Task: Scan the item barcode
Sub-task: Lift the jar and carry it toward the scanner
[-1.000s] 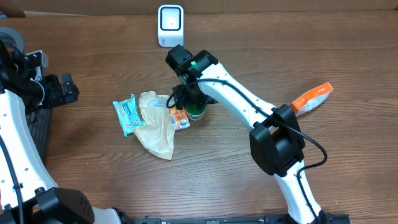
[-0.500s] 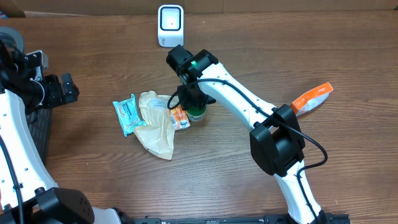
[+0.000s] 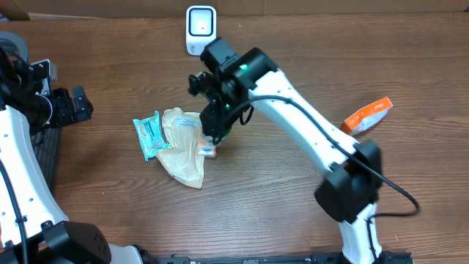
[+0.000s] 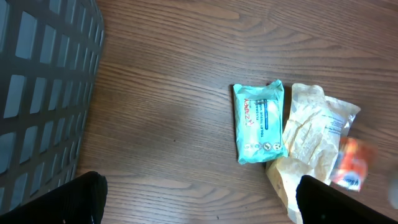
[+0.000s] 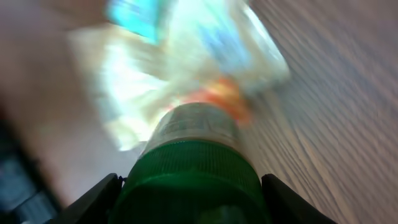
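A bottle with a green ribbed cap (image 5: 189, 177) fills the right wrist view, and my right gripper (image 5: 193, 202) is shut on that cap. From overhead the right gripper (image 3: 215, 121) hangs over the pile of packets in the table's middle, with the bottle (image 3: 224, 130) tilted below it. The white barcode scanner (image 3: 200, 29) stands at the far edge, a short way beyond that gripper. At the left edge my left gripper (image 3: 76, 105) stays open, and the left wrist view has nothing between its fingers (image 4: 87, 194).
A teal wipes packet (image 3: 150, 134) (image 4: 260, 122), a crumpled beige bag (image 3: 183, 147) (image 4: 314, 134) and a small orange packet (image 3: 207, 149) lie together mid-table. An orange-and-white item (image 3: 368, 115) lies at the right. A dark mesh basket (image 4: 43, 93) is at the far left.
The right jaws narrowed onto the green-capped bottle, then the arm raised it off the table and swung it a little left. The left arm has not moved.
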You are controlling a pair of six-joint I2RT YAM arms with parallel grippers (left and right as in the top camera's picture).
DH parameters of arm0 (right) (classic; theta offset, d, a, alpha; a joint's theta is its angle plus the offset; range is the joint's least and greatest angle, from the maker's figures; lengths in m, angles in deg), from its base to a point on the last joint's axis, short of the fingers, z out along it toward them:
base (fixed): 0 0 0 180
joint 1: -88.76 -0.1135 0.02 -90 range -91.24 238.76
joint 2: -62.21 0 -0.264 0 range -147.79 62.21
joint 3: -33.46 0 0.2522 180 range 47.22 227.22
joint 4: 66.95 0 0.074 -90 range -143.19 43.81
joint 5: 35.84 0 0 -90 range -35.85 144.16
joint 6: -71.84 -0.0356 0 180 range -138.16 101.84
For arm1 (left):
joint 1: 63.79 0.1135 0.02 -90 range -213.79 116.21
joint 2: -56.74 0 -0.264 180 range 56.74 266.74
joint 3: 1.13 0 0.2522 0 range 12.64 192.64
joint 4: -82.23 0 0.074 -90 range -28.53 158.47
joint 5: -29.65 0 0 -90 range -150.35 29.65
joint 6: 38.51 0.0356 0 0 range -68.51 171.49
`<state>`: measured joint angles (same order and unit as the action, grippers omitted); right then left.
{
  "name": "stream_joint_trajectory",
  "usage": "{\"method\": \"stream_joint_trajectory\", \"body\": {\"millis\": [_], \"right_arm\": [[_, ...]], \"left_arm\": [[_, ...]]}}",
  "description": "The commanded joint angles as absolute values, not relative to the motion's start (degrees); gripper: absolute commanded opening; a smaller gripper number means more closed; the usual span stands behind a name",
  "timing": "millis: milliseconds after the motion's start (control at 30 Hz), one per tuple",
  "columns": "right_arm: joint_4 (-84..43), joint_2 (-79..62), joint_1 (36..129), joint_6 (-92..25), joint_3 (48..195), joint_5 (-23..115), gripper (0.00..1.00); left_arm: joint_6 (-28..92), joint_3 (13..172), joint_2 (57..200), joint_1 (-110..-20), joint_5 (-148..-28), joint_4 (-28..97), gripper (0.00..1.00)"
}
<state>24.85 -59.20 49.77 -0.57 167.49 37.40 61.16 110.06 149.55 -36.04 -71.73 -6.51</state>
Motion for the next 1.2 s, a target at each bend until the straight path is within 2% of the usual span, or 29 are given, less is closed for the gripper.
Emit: {"method": "stream_joint_trajectory", "body": {"millis": [0,200,467,633,900,1000,1167], "right_arm": [[24.4,-53.1,50.0,7.4,169.9,25.8,0.46],[23.6,-49.8,53.1,9.4,169.9,12.9,0.46],[19.8,-48.7,64.2,6.5,169.9,-21.0,0.46],[19.5,-48.7,70.0,5.2,169.9,-33.2,0.46],[18.4,-48.7,71.4,5.2,169.9,-28.5,0.46],[15.4,-48.8,70.1,1.5,169.9,-16.0,0.45],[5.9,-49.2,65.1,-9.3,168.9,17.4,0.45]], "left_arm": [[62.7,110.0,149.2,-36.4,-72.2,-6.4,1.00],[62.7,110.0,149.2,-36.4,-72.2,-6.4,1.00],[62.7,110.0,149.3,-36.4,-72.2,-6.4,1.00],[62.7,110.0,149.2,-36.4,-72.2,-6.4,1.00],[62.7,110.0,149.2,-36.4,-72.2,-6.4,1.00],[62.7,110.0,149.2,-36.4,-72.2,-6.4,0.99],[62.7,110.0,149.3,-36.4,-72.2,-6.4,0.99]]}}
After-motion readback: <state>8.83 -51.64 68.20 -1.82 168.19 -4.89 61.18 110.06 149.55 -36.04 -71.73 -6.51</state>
